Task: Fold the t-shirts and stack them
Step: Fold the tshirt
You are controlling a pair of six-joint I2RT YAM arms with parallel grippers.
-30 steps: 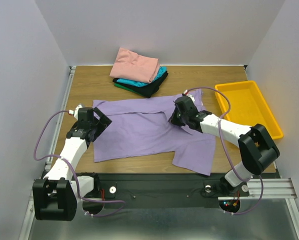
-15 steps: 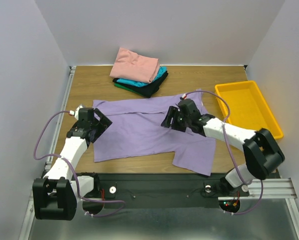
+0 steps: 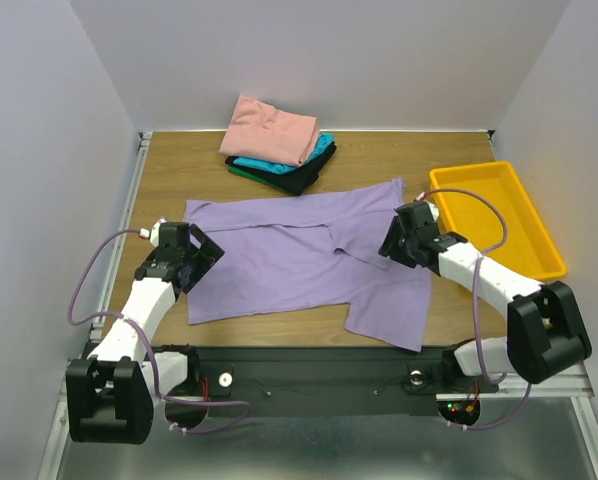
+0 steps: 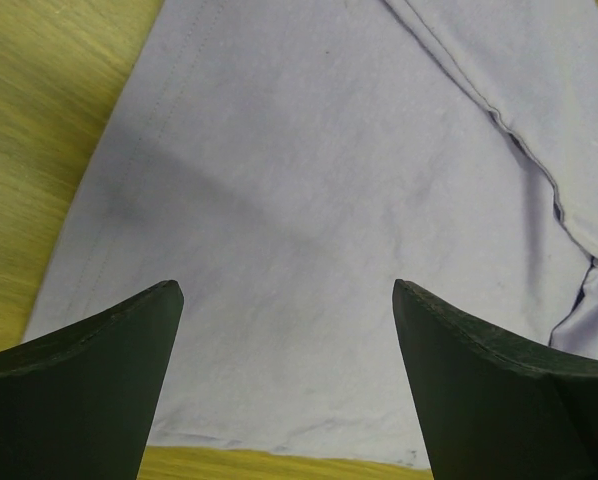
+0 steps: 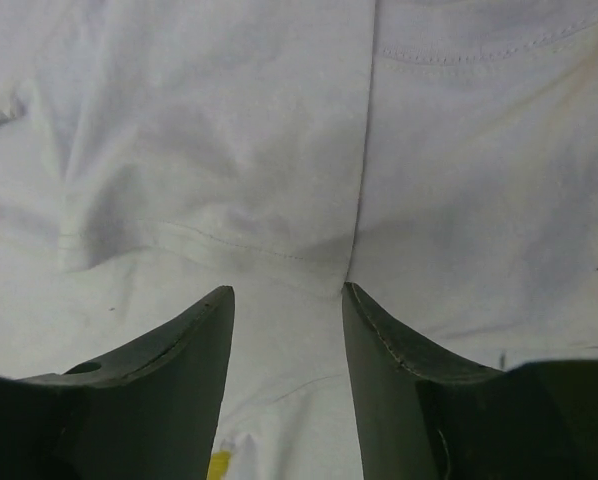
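Wood-grain table is enclosed by pale walls on three sides. Nearest the bases, the light purple t-shirt is spread flat across the table's middle, one sleeve pointing toward the near edge.

The left gripper is held at the shirt's left edge. In the left wrist view its fingers are spread wide, with nothing between them. A stitched hem and bare wood beside it are shown only there.

The right gripper is placed over the shirt's right part. In the right wrist view its fingers are parted moderately, and no cloth is pinched. Seam lines are resolved there too.

Only the top view takes in the yellow tray at right. At the far edge it shows the folded stack: salmon-pink shirt on top, then teal, black and green.
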